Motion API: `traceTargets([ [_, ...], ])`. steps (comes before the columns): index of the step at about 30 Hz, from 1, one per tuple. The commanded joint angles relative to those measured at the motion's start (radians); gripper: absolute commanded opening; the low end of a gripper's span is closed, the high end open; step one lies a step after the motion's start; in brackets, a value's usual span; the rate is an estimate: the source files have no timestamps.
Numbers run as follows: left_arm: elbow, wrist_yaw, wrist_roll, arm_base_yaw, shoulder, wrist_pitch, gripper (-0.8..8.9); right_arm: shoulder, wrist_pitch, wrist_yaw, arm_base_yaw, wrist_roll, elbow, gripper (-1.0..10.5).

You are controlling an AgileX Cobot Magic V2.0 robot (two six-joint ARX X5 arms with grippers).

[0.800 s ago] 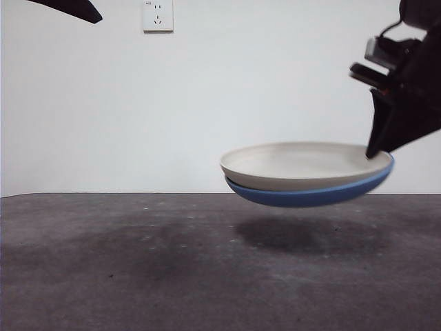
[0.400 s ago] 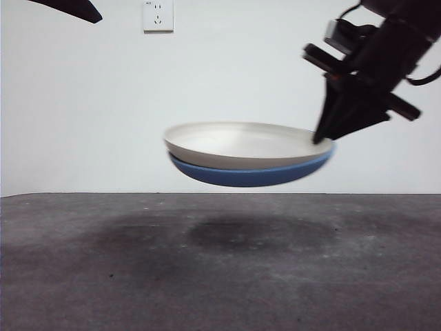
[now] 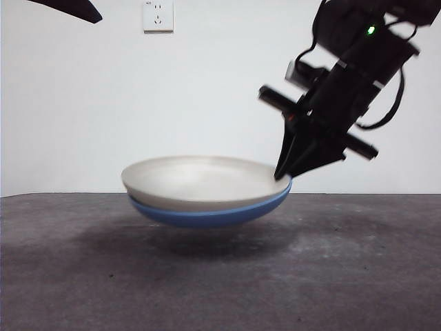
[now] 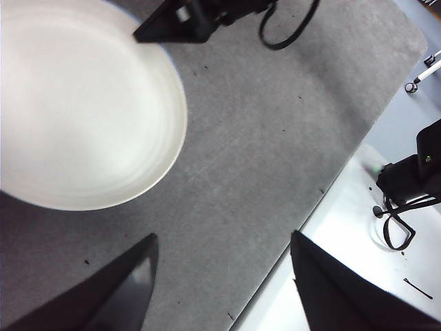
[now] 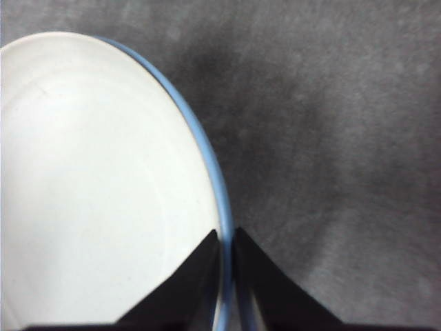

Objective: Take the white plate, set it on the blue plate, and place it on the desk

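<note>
The white plate [image 3: 196, 181], round, shallow and matte cream, sits nested inside the glossy blue plate [image 3: 207, 215], whose rim shows as a thin blue edge around it. The stack is tilted slightly and held in the air just above the dark grey, mottled surface [image 3: 220, 276], over its own shadow.

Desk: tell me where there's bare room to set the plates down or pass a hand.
The desk is bare in front of and to both sides of the stacked white plate and blue plate, which the right hand holds by their rim. Only that rim is crowded. The left hand hangs open over bare desk beside the plates.
</note>
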State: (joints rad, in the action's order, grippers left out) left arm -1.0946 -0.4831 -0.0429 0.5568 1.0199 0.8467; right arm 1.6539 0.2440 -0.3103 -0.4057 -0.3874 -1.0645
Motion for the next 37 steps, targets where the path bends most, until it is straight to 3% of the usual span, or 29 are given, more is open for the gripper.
traceTargets([
  [1,-0.009,-0.007,0.001,0.005,0.005,-0.003,3.12,0.055,-0.025,-0.002,-0.011,-0.043,-0.017,0.1],
  [16,-0.009,-0.007,0.001,0.005,0.005,-0.002,3.12,0.143,-0.026,0.016,-0.012,-0.047,-0.017,0.2],
  [22,-0.009,-0.007,0.001,0.005,0.005,-0.001,3.12,0.128,-0.017,0.016,-0.012,-0.047,-0.017,3.1],
  [24,-0.009,-0.007,0.001,0.005,0.005,-0.001,3.12,0.109,-0.010,0.017,-0.011,-0.044,-0.017,3.2],
  [30,-0.009,-0.007,0.001,0.005,0.005,-0.001,3.12,-0.005,0.035,0.030,-0.011,0.009,-0.017,3.2],
  [37,-0.009,-0.007,0.002,0.005,0.005,-0.002,3.12,-0.208,0.208,0.021,-0.011,0.135,-0.017,3.2],
])
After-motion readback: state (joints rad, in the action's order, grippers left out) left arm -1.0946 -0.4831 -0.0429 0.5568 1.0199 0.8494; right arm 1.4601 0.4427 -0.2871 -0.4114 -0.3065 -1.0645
